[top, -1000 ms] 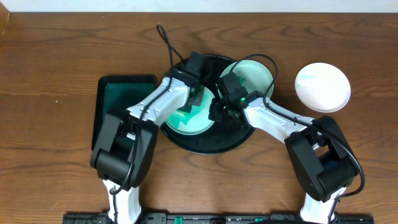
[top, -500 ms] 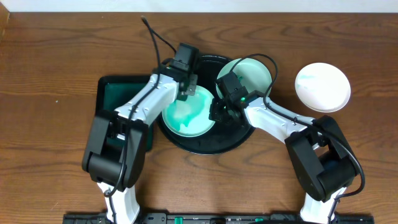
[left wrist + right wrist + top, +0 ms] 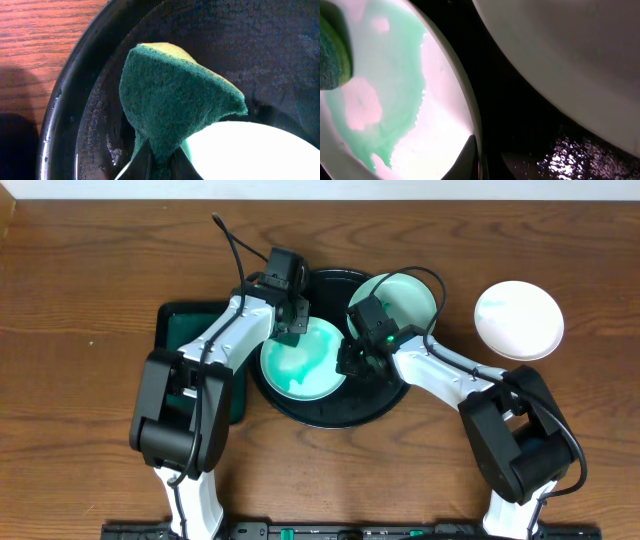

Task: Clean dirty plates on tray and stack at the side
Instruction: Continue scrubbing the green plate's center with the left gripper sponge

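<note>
The black tray (image 3: 345, 413) holds a turquoise plate (image 3: 300, 365) with a green smear. A second turquoise plate (image 3: 405, 298) leans on the tray's far right rim. The white plate (image 3: 518, 320) lies on the table to the right. My left gripper (image 3: 292, 327) is shut on a green sponge (image 3: 175, 95), held over the smeared plate's far edge (image 3: 250, 150) and the tray floor (image 3: 100, 125). My right gripper (image 3: 355, 362) is shut on the smeared plate's right rim (image 3: 470, 125). The smear (image 3: 390, 90) and the second plate (image 3: 570, 50) show in the right wrist view.
A rectangular dark green tray (image 3: 190, 345) lies left of the black tray, under my left arm. The black tray floor (image 3: 520, 125) is wet. Cables arc over the tray's far side.
My left gripper has moved the sponge a little up and left near the smeared plate's far edge. The right gripper has not moved.
</note>
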### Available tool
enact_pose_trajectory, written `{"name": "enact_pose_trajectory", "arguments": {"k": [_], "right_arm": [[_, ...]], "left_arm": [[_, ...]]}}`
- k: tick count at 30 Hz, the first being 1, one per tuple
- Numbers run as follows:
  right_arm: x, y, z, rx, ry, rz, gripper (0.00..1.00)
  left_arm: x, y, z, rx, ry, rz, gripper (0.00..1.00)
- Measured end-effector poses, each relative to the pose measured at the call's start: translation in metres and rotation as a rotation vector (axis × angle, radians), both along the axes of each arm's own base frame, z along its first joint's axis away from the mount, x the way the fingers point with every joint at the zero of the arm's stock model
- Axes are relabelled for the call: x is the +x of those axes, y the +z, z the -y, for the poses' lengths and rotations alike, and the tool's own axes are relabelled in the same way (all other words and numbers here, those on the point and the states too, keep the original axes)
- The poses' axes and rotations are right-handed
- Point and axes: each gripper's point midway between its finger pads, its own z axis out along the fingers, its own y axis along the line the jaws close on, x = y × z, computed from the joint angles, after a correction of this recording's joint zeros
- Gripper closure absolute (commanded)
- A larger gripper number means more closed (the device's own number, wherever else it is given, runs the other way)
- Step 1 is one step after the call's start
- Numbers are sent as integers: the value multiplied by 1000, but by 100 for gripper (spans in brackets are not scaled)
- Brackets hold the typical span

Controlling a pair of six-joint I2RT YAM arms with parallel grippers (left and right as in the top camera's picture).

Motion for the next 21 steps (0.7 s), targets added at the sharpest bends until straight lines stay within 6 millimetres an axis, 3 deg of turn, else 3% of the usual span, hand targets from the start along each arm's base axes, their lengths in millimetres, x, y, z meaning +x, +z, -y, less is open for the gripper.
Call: {"name": "enact_pose_trajectory", "arguments": {"k": [8,17,21], "right_arm": [[-2,0,1,-3,1,-12,99],[-3,0,1,-2,2,-14,99],[-3,0,1,-2,2,-14,99]], "left_arm": [[-3,0,9,-92,-28,-42,93],[-41,-5,73,-391,-222,-200,93],[-55,-5,88,-441,-256,-245,93]]}}
